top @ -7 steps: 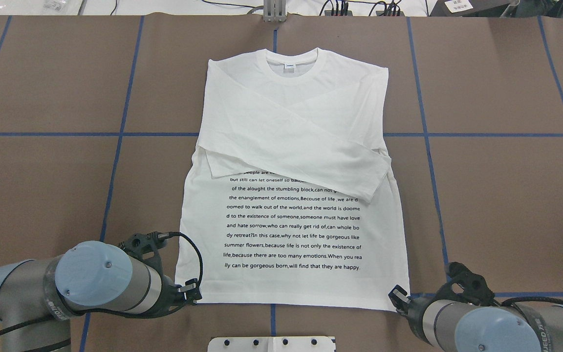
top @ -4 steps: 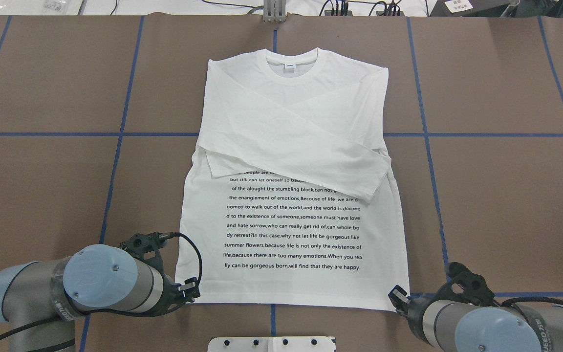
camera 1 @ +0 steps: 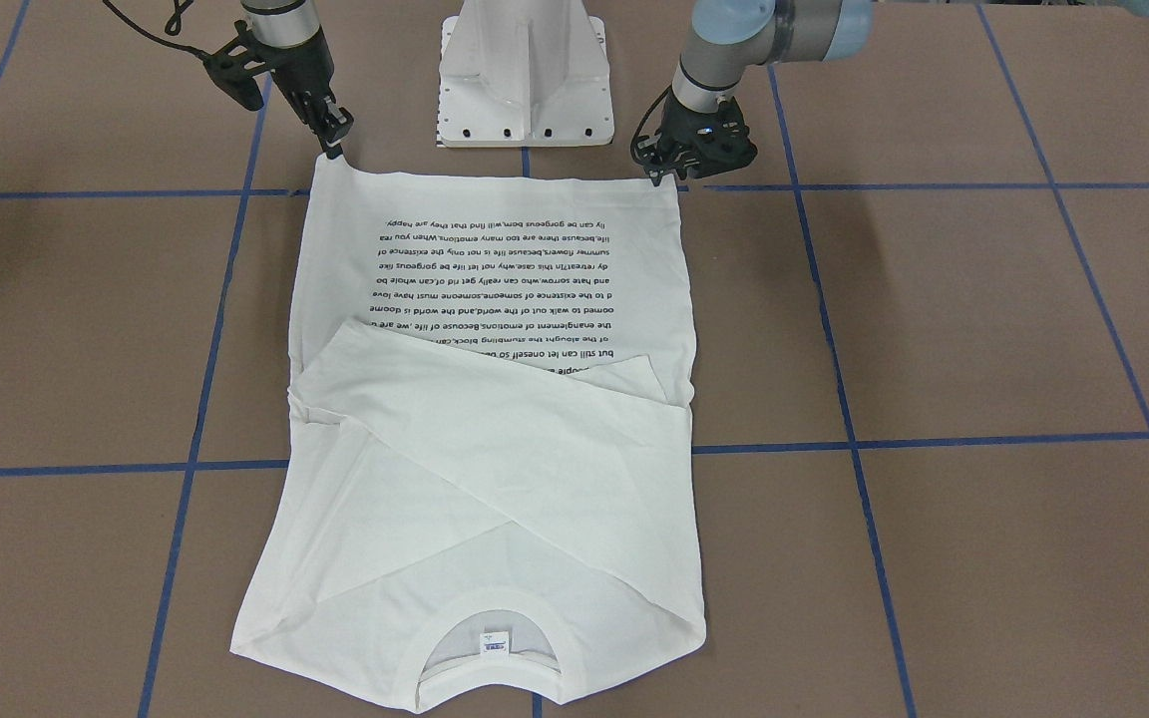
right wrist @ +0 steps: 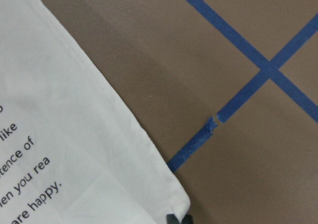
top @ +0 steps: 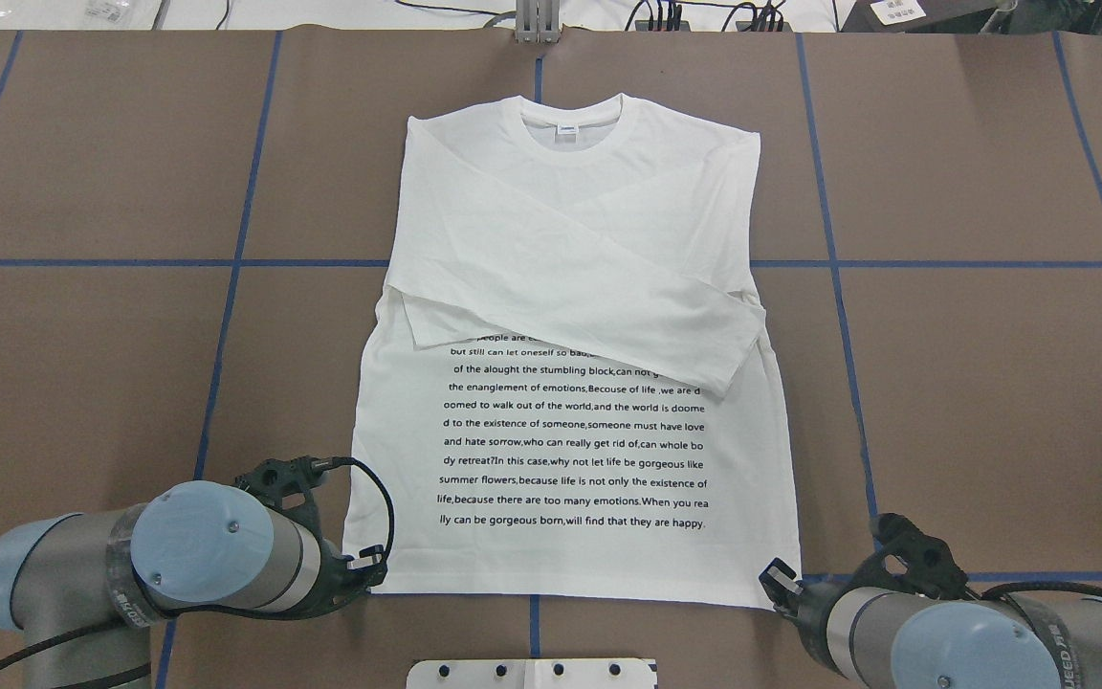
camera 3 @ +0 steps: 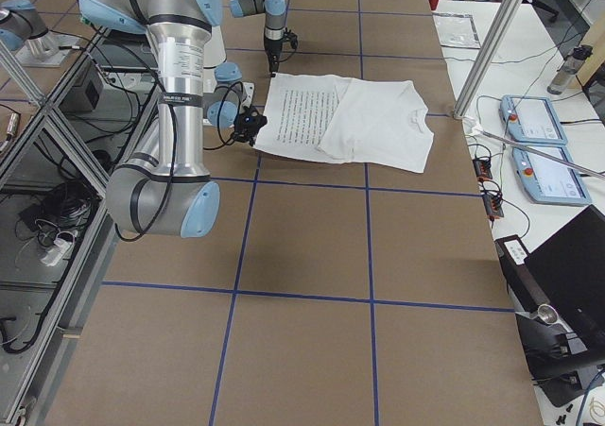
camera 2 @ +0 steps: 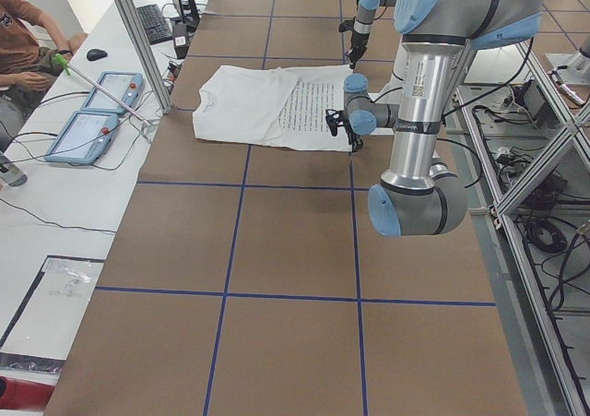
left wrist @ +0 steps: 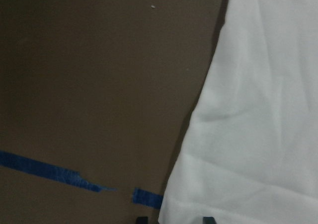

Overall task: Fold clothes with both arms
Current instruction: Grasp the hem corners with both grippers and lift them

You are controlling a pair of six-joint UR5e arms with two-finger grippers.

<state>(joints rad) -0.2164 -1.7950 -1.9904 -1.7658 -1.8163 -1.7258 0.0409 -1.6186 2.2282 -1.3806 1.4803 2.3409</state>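
Overhead/front cams oppose, sides look along table (top: 82,144), wrists close; all share shirt (top: 570,239).

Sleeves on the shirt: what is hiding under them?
The crossed sleeves lie over the shirt and cut off the top lines of black text. The covered words cannot be read.

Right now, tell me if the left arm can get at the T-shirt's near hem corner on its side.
Probably yes. The left gripper sits right at that corner of the T-shirt, its fingertips apart in the wrist view, and the cloth lies between them.
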